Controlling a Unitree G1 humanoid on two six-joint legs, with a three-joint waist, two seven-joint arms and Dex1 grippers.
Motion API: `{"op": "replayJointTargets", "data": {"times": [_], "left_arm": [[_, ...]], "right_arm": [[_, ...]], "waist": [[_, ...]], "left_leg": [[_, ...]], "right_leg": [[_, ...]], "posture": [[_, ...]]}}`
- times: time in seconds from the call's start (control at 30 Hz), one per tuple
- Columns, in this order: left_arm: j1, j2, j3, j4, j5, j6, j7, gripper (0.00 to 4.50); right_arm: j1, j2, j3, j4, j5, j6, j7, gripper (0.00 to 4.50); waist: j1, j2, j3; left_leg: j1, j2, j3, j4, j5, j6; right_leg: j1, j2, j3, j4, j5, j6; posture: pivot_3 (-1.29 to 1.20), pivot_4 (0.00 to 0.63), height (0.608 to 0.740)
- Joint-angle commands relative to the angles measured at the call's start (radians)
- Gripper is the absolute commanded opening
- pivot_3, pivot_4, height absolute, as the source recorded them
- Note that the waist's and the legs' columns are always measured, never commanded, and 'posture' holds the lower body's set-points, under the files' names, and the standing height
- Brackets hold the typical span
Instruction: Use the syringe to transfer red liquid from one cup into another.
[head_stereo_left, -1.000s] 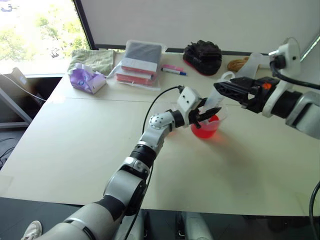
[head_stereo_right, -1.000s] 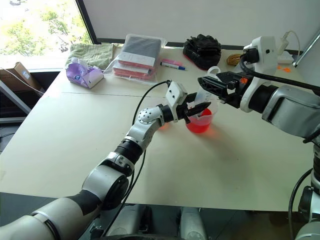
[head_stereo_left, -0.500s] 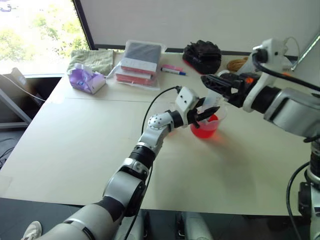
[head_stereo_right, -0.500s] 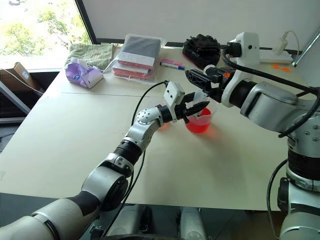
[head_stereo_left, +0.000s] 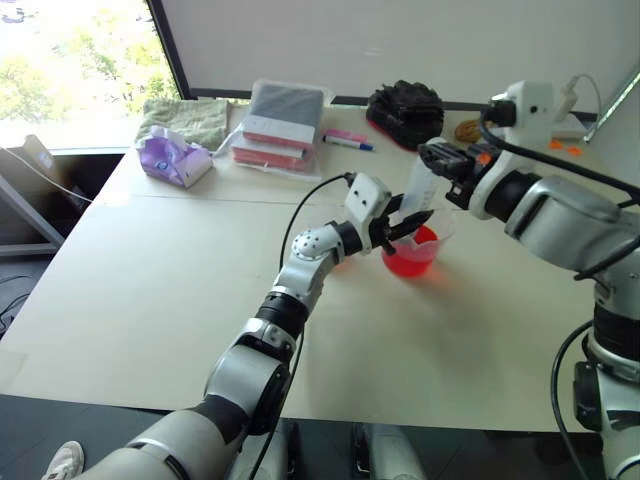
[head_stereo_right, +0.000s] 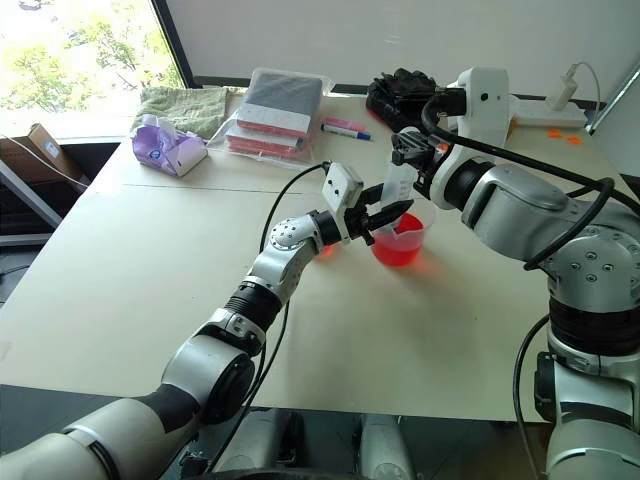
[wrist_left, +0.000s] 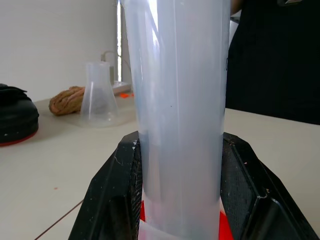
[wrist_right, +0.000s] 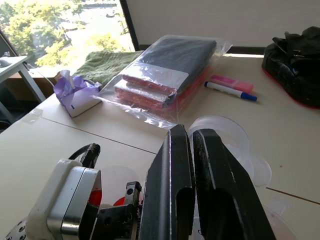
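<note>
My left gripper (head_stereo_left: 415, 220) is shut on the syringe (wrist_left: 180, 115), holding its clear barrel upright between both fingers (wrist_left: 114, 190). The barrel's lower end hangs over the larger spouted cup (head_stereo_left: 412, 252), which holds the red liquid (head_stereo_right: 399, 252) and stands mid-table. My right gripper (head_stereo_left: 435, 157) is shut at the syringe's upper end (head_stereo_left: 422, 178); whether it pinches the plunger I cannot tell. The smaller cup sits mostly hidden behind my left wrist, with a bit of red showing (head_stereo_right: 326, 249).
Along the table's far side lie a purple tissue pack (head_stereo_left: 172, 160), a green towel (head_stereo_left: 185, 118), bagged books (head_stereo_left: 280, 125), a blue-capped marker (head_stereo_left: 347, 142), a black bag (head_stereo_left: 405, 110), a coil of rope (head_stereo_left: 474, 130) and a clear flask (wrist_left: 100, 97).
My right arm has swung left, bringing its gripper to the top of the syringe, and its fingers have closed. The left gripper and syringe have stayed over the cup.
</note>
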Motion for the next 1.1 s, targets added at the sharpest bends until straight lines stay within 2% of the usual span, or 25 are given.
{"op": "replayJointTargets", "data": {"times": [0.03,0.2,0.6,1.1], "left_arm": [[0.005,-0.039,-0.05,-0.05,0.012,-0.006,-0.036,1.58],[0.019,-0.043,-0.058,-0.065,0.011,0.002,-0.042,1.58],[0.07,-0.043,-0.086,-0.113,0.018,0.027,-0.06,1.58],[0.109,-0.039,-0.11,-0.161,0.023,0.062,-0.068,1.58]], "right_arm": [[-0.007,0.01,-0.011,-0.035,-0.041,-0.011,0.022,0.03],[-0.004,0.016,-0.037,-0.065,-0.109,-0.039,0.065,0.03],[-0.046,-0.003,-0.123,-0.069,-0.083,-0.051,0.131,0.03],[-0.068,-0.03,-0.161,-0.037,-0.049,-0.065,0.135,0.03]], "waist": [[-0.001,0.0,0.0],[-0.001,0.0,0.0],[-0.003,0.0,0.0],[-0.003,0.0,0.0]], "left_leg": [[0.0,0.0,0.0,0.0,0.0,0.0],[0.0,0.0,0.0,0.0,0.0,0.0],[0.0,0.0,0.0,0.0,0.0,0.0],[0.0,0.0,0.0,-0.001,0.0,0.0]], "right_leg": [[0.0,0.0,0.0,0.0,0.0,0.0],[0.0,0.0,0.0,0.0,0.0,0.0],[0.0,0.0,0.0,0.0,0.0,0.0],[0.0,0.0,0.0,-0.001,0.0,0.0]], "posture": [[0.0,0.15,0.74],[0.0,0.15,0.74],[0.0,0.15,0.74],[0.0,0.15,0.74]]}}
